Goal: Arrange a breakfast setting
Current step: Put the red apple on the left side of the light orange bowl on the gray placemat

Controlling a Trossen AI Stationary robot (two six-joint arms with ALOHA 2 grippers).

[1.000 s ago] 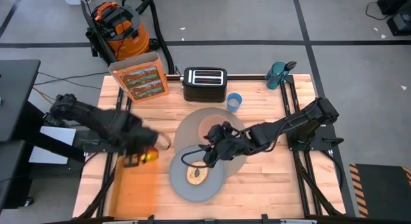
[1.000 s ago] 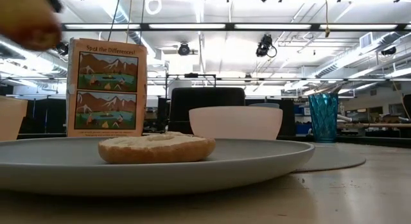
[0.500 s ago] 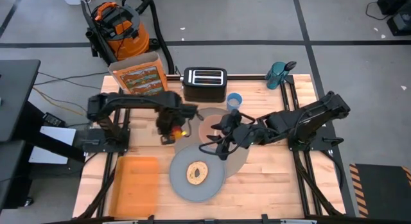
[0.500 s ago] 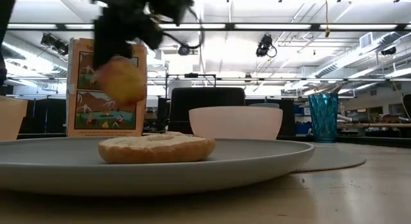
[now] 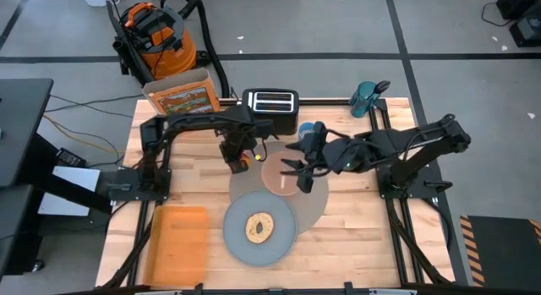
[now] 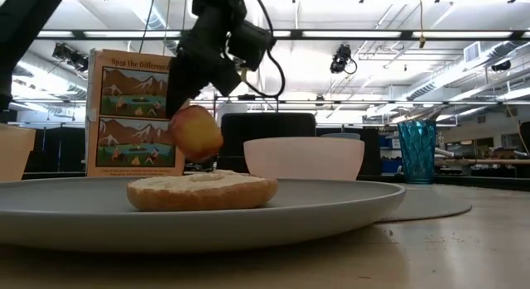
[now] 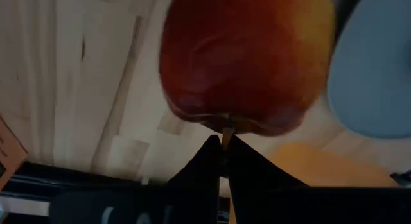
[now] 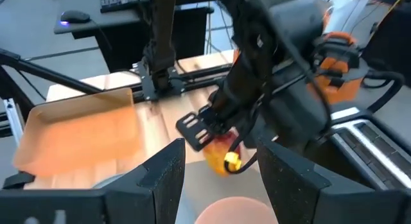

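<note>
Both arms are built of dark, near-black segments joined by chunky rounded housings, each rising from a black base bolted onto black rails at the side edges of the frame in the high view. The left arm's matte black pincer (image 5: pixel 239 156) carries flat, angular dark fingers (image 7: pixel 212 166) that taper to a narrow point, with a small yellow fitting beside them. A thin black cable loops off its wrist in the low view. The right arm's black pincer (image 5: pixel 302 168) has broad, flat-faced dark fingers (image 8: pixel 164 179) with bevelled edges.
</note>
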